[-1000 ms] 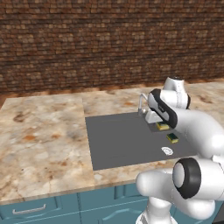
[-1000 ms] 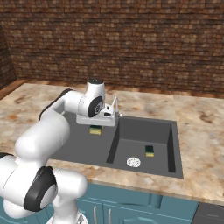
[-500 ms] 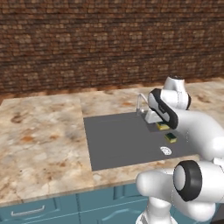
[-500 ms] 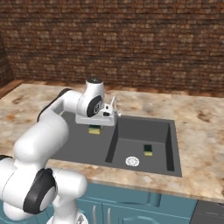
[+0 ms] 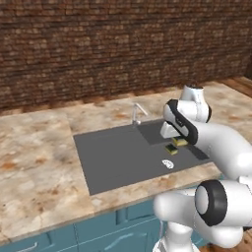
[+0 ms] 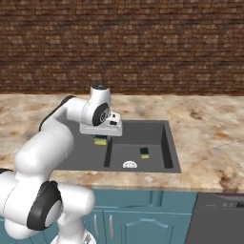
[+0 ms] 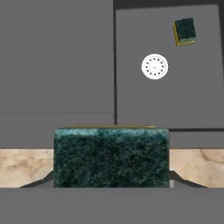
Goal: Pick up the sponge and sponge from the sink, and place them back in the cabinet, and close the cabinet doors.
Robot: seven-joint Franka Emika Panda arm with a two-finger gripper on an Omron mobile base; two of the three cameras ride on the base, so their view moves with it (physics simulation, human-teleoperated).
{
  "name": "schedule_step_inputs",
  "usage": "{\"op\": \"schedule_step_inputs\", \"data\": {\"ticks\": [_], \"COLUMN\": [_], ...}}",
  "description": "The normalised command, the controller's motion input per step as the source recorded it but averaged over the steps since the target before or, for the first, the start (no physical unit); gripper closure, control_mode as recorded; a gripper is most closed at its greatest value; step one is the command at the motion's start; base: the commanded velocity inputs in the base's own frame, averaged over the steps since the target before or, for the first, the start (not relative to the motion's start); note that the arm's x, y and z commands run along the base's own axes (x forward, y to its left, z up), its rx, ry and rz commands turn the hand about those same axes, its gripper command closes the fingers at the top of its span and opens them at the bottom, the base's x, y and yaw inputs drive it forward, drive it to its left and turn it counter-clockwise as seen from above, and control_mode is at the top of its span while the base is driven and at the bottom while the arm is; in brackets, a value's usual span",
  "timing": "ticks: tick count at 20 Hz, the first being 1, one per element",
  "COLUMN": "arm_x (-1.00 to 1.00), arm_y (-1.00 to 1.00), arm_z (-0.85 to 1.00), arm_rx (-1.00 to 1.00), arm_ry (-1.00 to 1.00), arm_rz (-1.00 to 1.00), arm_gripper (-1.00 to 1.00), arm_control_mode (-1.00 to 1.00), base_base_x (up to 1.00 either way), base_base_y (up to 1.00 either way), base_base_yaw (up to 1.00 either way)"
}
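Your gripper (image 6: 100,137) was closed on one sponge (image 7: 111,156), its dark green face toward the hand camera and the yellow body showing beneath the hand in the right base view. You held it lifted clear above the sink (image 6: 157,131), over the left part of the basin. The second sponge (image 6: 144,152) lay on the basin floor, just right of the white drain (image 6: 129,164) and well apart from the held one. By my judgement you had finished only the first pickup: both sponges remained to be stored, and the doors remained to be closed. The faucet (image 5: 137,112) stood at the far rim, beside your wrist. Tan counter (image 6: 205,143) framed the basin, brick wall (image 5: 98,49) behind. Nothing blocked the lift
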Motion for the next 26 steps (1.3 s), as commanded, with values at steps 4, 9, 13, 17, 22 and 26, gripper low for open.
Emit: {"op": "schedule_step_inputs", "data": {"ticks": [4, 9, 13, 17, 22, 26], "arm_x": [0.0, 0.0, 0.0, 0.0, 0.0, 0.0], "arm_y": [0.0, 0.0, 0.0, 0.0, 0.0, 0.0], "arm_z": [0.0, 0.0, 0.0, 0.0, 0.0, 0.0], "arm_rx": [0.0, 0.0, 0.0, 0.0, 0.0, 0.0], "arm_ry": [0.0, 0.0, 0.0, 0.0, 0.0, 0.0], "arm_rz": [0.0, 0.0, 0.0, 0.0, 0.0, 0.0], "arm_gripper": [1.0, 1.0, 1.0, 1.0, 1.0, 1.0], "arm_control_mode": [1.0, 1.0, 1.0, 1.0, 1.0, 1.0], "base_base_x": [-0.29, -0.13, 0.0, 0.0, 0.0, 0.0], "base_base_y": [-0.07, -0.06, 0.0, 0.0, 0.0, -0.04], "base_base_yaw": [-0.42, -0.47, -0.51, -0.54, -0.55, -0.56]}}
